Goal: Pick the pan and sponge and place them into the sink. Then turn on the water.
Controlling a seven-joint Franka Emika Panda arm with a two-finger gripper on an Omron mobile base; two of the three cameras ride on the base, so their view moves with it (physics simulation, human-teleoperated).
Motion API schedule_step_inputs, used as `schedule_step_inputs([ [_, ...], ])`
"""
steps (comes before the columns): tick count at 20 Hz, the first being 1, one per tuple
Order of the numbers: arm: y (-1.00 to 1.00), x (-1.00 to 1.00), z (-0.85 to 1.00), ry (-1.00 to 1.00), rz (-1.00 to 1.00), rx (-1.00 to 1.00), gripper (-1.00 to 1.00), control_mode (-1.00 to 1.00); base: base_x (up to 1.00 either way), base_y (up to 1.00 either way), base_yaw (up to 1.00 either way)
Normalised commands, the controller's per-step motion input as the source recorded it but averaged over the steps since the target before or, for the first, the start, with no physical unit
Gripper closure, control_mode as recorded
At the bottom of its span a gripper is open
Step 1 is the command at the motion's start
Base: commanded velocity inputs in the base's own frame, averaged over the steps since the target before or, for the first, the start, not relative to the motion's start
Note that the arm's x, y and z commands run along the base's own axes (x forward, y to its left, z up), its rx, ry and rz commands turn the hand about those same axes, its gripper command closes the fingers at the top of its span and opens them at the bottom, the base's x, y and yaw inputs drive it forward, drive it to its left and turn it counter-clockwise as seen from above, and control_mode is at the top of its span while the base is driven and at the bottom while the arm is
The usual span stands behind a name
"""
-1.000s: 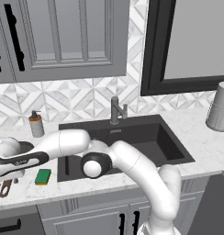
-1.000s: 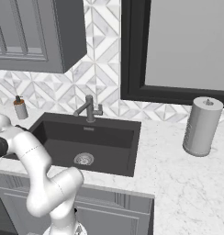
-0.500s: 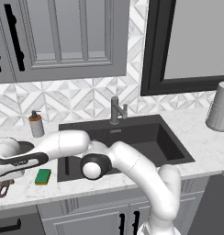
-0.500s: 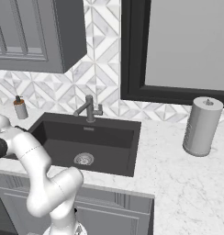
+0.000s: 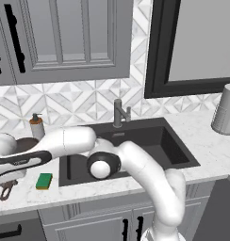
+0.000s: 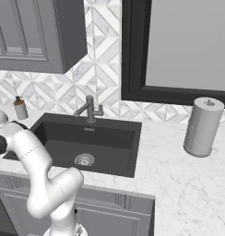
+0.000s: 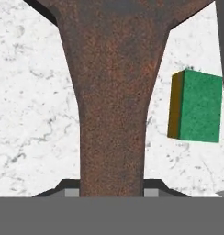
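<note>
In the hand view the pan's rusty brown handle [image 7: 113, 114] runs straight down between my fingertips, and my gripper [image 7: 112, 192] is shut on it. The left base view has the dark pan [image 5: 23, 144] just above the counter left of the sink [image 5: 176, 141], partly hidden behind my hand, with the handle's end [image 5: 5, 191] poking out below. The sponge [image 5: 44, 180], green side up with a yellow edge, lies on the counter just right of the handle [image 7: 198, 106], apart from it. The black sink [image 6: 112, 138] holds only its silver drain [image 6: 84, 159]. The water is out of view; nothing runs from the faucet [image 5: 119, 113].
A soap bottle [image 5: 36, 126] stands behind the pan by the tiled wall. A paper towel roll [image 6: 204, 126] stands on the counter right of the sink. My forearm stretches across the sink's left front corner. Cabinets hang above the counter.
The jaws have closed on the pan's handle. The arm and pan have risen a little; the sponge has stayed where it was.
</note>
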Motion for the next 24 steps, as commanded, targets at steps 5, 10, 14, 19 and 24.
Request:
schedule_step_inputs([
  [5,-0.9,0.0,0.26,0.0,-0.18,0.06,1.0,-1.0,0.0,0.0,0.0],
  [10,-1.0,0.08,0.19,0.0,-0.22,0.11,1.0,-1.0,0.0,0.0,0.0],
  [14,-1.0,0.1,0.03,0.0,-0.27,0.12,1.0,-1.0,0.0,0.0,0.0],
  [19,-1.0,0.08,0.0,-0.01,-0.28,0.1,1.0,-1.0,0.0,0.0,0.0],
  [24,-0.99,0.11,0.0,-0.03,-0.26,0.09,1.0,-1.0,0.0,0.0,0.0],
])
